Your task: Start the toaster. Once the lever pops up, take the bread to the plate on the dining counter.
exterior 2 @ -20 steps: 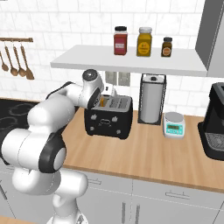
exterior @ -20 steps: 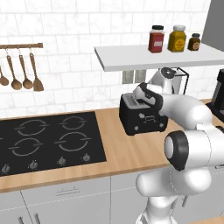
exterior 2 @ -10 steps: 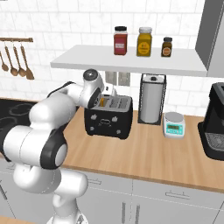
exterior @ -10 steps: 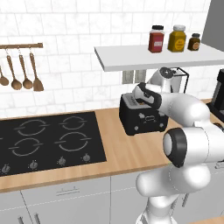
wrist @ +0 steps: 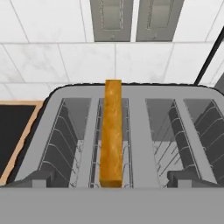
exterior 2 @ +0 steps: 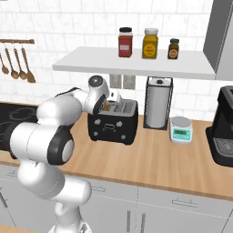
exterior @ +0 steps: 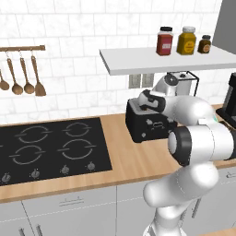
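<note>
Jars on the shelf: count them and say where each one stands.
3, all in a row on the white shelf: the red jar at the left, the yellow jar in the middle, the small dark jar at the right. None looks hidden.

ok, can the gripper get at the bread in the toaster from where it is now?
Probably yes. The gripper hangs right above the toaster, jaws open, and the bread stands on edge in a slot between the fingertips with nothing over it.

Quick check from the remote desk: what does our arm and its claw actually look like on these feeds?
The arm is glossy white, built of rounded, bulbous segments with dark grey bands and round caps at the joints. No loose cables or markings show. In the hand view the claw ends in two small dark grey finger tips.
</note>
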